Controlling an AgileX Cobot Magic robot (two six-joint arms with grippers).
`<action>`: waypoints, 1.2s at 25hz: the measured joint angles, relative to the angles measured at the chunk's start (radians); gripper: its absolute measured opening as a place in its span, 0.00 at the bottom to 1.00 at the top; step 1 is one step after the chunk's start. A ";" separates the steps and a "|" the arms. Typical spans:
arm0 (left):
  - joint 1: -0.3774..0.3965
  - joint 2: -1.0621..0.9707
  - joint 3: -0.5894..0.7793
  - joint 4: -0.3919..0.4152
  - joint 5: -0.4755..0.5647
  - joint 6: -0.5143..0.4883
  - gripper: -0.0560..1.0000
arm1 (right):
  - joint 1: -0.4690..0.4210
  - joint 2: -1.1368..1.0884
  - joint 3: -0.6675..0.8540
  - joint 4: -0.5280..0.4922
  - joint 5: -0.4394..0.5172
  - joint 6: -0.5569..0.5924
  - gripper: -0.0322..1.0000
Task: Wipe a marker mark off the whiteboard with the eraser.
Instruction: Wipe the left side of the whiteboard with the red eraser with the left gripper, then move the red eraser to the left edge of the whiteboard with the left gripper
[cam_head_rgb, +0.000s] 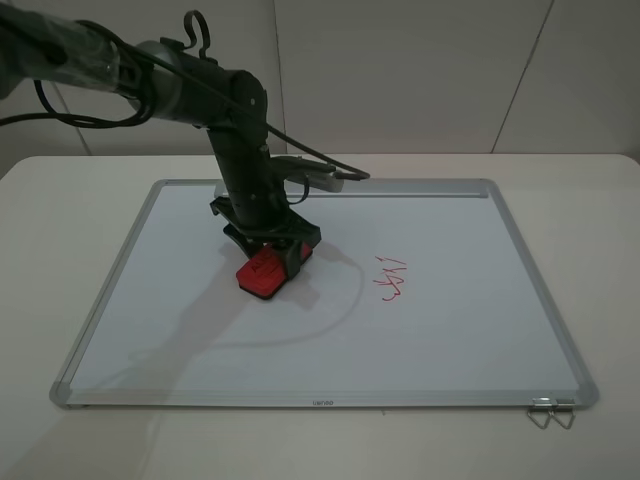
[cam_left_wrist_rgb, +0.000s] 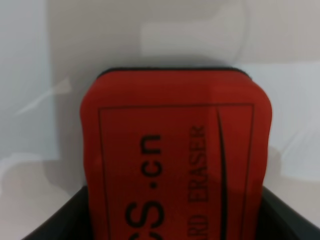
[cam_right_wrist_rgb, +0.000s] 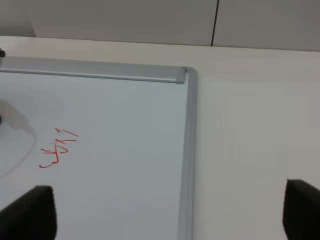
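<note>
Left pincer (cam_head_rgb: 272, 256): closed tight on the far end of the eraser (cam_head_rgb: 258, 276), so you have the tool in hand.
Eraser position: left of centre on the whiteboard (cam_head_rgb: 450, 330), felt side down. As far as you can tell from above, it is touching the board.
Eraser long axis: slanted, running from the pincer at the far right out to the near left (the free end points at the near edge).
Marker mark: one shows clear of the eraser, and you cannot tell whether another lies under the felt.
Red squiggle (cam_head_rgb: 390, 280): the only writing you can see. It is taller than wide with short dashes at its far end, and sits right of the eraser and well apart from it, at about the same depth on the board.
Key relation: to reach that squiggle you would sweep sideways to the right. If another mark is beneath the felt, a rub in place looks like the better call for that one.
Right pincer (cam_right_wrist_rgb: 166, 212): wide open, holding nothing, pointed toward the board's far right corner and the bare surface (cam_right_wrist_rgb: 260, 125).
Nearer arm: your left, since it carries the eraser.
</note>
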 joint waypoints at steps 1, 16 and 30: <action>0.000 -0.004 0.000 0.007 0.007 -0.009 0.60 | 0.000 0.000 0.000 0.000 0.000 0.000 0.83; 0.086 -0.250 0.136 0.139 0.075 -0.267 0.60 | 0.000 0.000 0.000 0.000 0.000 0.000 0.83; 0.107 -0.590 0.698 0.153 -0.190 -0.521 0.60 | 0.000 0.000 0.000 0.000 0.000 0.000 0.83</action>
